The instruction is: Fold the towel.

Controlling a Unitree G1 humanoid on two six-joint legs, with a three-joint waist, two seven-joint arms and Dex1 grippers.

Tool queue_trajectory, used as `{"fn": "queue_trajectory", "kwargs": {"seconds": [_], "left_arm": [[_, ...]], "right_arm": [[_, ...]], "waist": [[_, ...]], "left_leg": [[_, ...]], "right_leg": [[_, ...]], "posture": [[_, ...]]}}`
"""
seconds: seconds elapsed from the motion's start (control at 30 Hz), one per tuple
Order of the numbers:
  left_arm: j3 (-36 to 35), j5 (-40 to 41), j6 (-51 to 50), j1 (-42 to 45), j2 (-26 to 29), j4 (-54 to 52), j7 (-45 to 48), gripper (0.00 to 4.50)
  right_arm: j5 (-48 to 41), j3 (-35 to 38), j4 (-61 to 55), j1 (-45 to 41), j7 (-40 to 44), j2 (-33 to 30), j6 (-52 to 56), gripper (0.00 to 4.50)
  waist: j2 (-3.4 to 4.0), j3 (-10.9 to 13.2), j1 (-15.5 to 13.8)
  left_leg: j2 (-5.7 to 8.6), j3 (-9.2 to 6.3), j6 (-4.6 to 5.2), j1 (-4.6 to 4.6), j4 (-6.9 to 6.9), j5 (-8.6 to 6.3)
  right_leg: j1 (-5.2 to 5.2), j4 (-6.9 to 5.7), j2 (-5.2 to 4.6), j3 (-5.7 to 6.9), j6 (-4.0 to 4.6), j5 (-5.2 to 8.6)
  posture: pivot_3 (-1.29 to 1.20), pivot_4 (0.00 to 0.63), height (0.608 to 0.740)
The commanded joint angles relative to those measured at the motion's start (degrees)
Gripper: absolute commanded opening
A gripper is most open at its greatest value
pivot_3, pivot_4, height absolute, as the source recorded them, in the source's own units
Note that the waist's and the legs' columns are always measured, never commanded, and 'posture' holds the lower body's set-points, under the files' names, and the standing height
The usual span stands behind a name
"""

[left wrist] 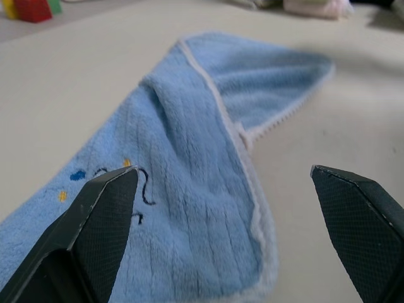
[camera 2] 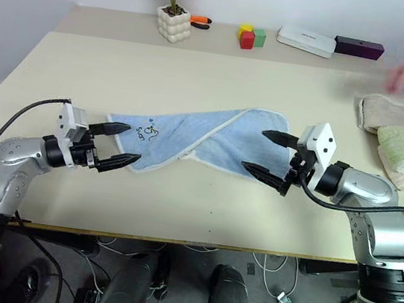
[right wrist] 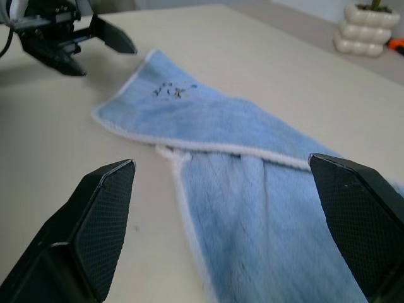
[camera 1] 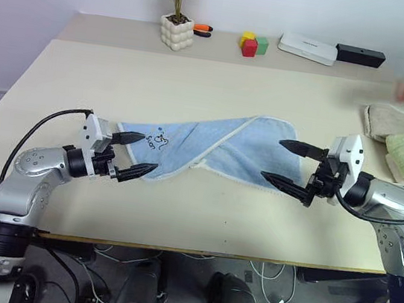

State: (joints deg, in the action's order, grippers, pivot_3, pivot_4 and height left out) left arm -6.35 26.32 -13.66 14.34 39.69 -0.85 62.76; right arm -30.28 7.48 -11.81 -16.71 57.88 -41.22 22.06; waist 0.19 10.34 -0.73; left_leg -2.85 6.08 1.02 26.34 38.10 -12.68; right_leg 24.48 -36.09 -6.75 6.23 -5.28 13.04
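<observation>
On the table (camera 1: 200, 219) the towel (camera 1: 217, 150) lies loosely twisted, not neatly folded, while left gripper (camera 1: 135, 155) and right gripper (camera 1: 288, 164) hover spread wide, holding nothing.

Left gripper (camera 1: 134, 154): fingers spread wide, empty, pointing inward toward the right arm, roughly level. Right gripper (camera 1: 288, 164): fingers spread wide, empty, pointing inward toward the left arm. Both forearms bent inward.
</observation>
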Motion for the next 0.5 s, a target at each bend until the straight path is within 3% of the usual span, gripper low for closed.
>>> {"fn": "queue_trajectory", "kwargs": {"seconds": [0.03, 0.27, 0.5], "left_arm": [[1.20, -2.23, 2.51, -0.56, 2.58, -1.61, 2.89, 4.49], [6.25, -8.16, 9.24, -0.16, 3.06, -0.90, 4.44, 4.49], [6.91, -9.18, 12.60, 0.54, 3.06, 2.94, 5.91, 4.49]], "right_arm": [[0.24, 0.08, 0.35, -1.78, -0.33, 0.92, -1.75, 4.50], [1.39, -1.58, 1.16, -3.00, -1.63, 4.26, -3.65, 4.50], [2.58, -2.91, 1.32, -4.31, -2.94, 6.70, -4.95, 4.50]], "waist": [[-0.02, 0.00, -0.01], [0.00, 0.01, 0.00], [0.00, 0.01, 0.05]], "left_leg": [[0.00, 0.00, 0.00, 0.00, 0.00, 0.00], [0.00, 0.01, 0.00, 0.01, 0.00, 0.00], [0.00, 0.05, 0.00, 0.01, 0.00, 0.00]], "right_leg": [[0.00, 0.00, 0.00, 0.00, 0.00, 0.00], [0.01, 0.01, -0.01, 0.00, 0.01, 0.00], [0.03, 0.00, 0.00, 0.00, 0.00, 0.00]], "posture": [[0.00, 0.150, 0.740], [0.00, 0.150, 0.740], [0.00, 0.150, 0.740]]}}
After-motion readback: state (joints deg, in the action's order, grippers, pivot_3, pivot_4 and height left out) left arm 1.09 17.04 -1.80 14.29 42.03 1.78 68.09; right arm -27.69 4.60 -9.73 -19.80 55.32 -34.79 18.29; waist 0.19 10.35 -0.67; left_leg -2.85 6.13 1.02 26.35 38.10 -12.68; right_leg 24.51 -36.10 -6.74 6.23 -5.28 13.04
